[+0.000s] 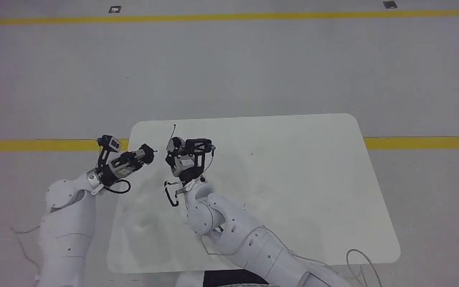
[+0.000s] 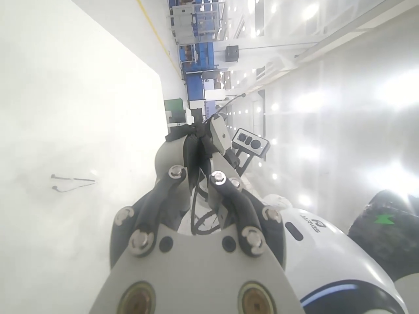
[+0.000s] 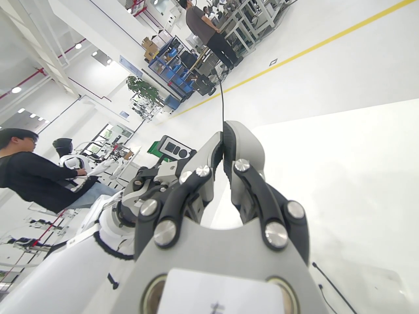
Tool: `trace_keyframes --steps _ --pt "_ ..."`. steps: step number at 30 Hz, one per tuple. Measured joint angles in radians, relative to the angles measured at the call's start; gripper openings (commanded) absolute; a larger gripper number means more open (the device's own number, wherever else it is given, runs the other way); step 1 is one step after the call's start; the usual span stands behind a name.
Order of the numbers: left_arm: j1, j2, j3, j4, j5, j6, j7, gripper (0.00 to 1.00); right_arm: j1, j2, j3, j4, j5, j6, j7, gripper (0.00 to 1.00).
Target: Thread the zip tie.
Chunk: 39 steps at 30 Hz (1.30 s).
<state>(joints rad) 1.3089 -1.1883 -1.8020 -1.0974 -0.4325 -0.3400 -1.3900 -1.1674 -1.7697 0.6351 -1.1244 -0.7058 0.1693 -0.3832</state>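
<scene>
The table (image 1: 308, 179) is smooth matt white. The zip tie (image 3: 222, 99) is thin black plastic. The right gripper (image 3: 224, 136) has glossy grey shells, ribbed black rubbery pads (image 3: 230, 142), shiny metal pins.

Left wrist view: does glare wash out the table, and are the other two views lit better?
Left wrist view: yes, glare bleaches the table, though two loose zip ties show; right wrist view: table bright, straight lines bent by the lens; top view: even light, no glare.
</scene>
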Motion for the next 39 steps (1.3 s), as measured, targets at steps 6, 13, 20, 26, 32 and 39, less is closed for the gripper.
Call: trace_keyframes --steps 6,13,20,26,32,39 --pt "0.008 -0.009 -0.008 -0.002 -0.009 0.000 0.000 0.00 0.000 0.000 0.000 0.000 0.000 0.000 0.000 0.00" --pt "0.008 -0.008 -0.008 -0.002 -0.008 0.000 0.000 0.00 0.000 0.000 0.000 0.000 0.000 0.000 0.000 0.00" --pt "0.008 -0.008 -0.008 -0.002 -0.008 0.000 0.000 0.00 -0.005 -0.002 0.028 -0.049 0.014 0.008 0.073 0.00" --pt "0.008 -0.008 -0.008 -0.002 -0.008 0.000 0.000 0.00 0.012 -0.018 0.024 -0.042 0.033 0.021 0.129 0.00" --pt "0.008 -0.008 -0.008 -0.002 -0.008 0.000 0.000 0.00 0.038 -0.031 0.003 -0.020 0.066 0.039 0.138 0.00" --pt "0.008 -0.008 -0.008 -0.002 -0.008 0.000 0.000 0.00 0.038 -0.031 0.003 -0.019 0.066 0.040 0.135 0.00"
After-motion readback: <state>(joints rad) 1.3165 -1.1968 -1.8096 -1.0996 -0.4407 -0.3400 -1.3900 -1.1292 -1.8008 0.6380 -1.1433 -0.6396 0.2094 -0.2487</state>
